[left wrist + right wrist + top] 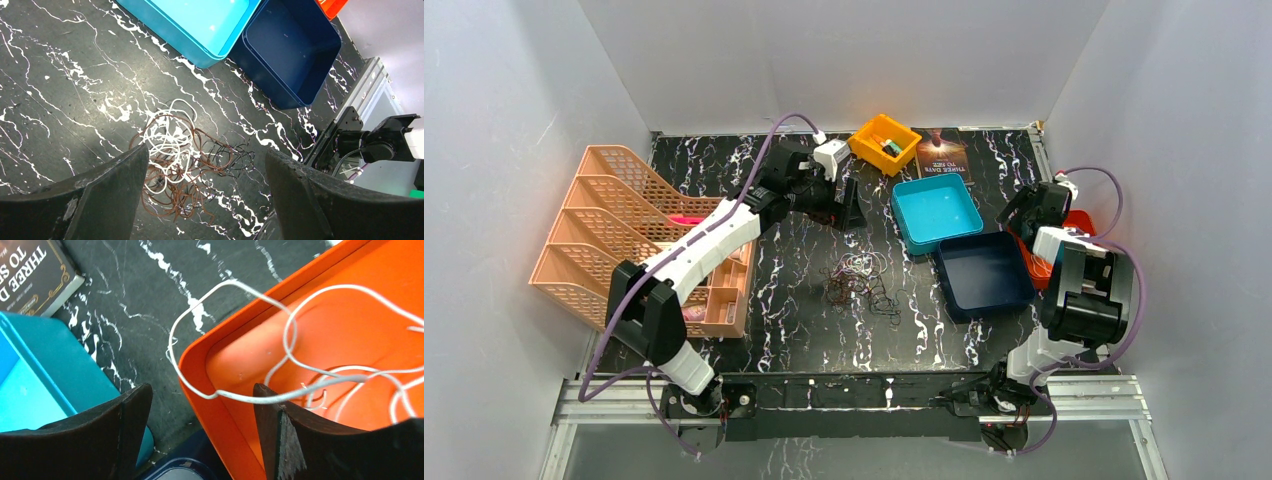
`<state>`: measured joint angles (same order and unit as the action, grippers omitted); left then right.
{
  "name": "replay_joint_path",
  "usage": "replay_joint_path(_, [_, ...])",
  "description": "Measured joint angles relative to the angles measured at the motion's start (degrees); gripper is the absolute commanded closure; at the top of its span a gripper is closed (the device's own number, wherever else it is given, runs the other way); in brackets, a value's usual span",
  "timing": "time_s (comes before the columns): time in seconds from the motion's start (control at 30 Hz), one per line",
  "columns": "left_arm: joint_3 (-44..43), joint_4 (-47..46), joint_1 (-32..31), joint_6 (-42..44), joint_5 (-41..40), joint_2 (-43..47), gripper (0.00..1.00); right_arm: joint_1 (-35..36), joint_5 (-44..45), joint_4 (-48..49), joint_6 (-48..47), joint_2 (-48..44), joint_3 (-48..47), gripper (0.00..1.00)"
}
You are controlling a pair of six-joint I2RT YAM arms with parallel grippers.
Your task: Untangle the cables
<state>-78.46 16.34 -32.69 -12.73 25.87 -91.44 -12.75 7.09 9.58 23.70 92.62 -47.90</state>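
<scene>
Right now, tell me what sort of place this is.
Probably a robot test cell: white walls box in a marbled table, left arm and right arm bolted at its near edge, with a teal bin, navy bin and tangled cables laid out.

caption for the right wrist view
open right claw over thin white cable draped across rim of orange plastic tray

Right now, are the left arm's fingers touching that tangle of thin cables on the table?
Apart. The top external view shows bare table between the open left fingers and the cables; the left wrist view shows the clump lying below them.
</scene>
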Motion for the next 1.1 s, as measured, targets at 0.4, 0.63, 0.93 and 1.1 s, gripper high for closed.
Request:
replay_joint_path(0.4, [2.86, -0.68, 0.0, -0.81, -0.42, 1.46, 0.15, 0.52, -13.75, 0.52, -0.07, 2.47, -0.31, 0.14])
replay_joint_path(0.63, [3.13, -1.31, 0.0, -1.49, -0.52, 1.7, 0.14, 7.34, -14.47, 1.38, 1.75, 2.47, -0.31, 0.14])
replay_joint_path(0.93, [3.96, -1.55, 0.0, -1.9, -1.05, 2.45, 0.14, 20.63, -14.14, 2.54, 5.16, 2.51, -1.18, 0.14])
replay_joint_path(1.1, [4.33, -1.57, 0.0, -2.29, -1.4, 3.02, 0.14, 23.56, -13.14, 2.16, 4.81, 1.9, -2.99, 0.13])
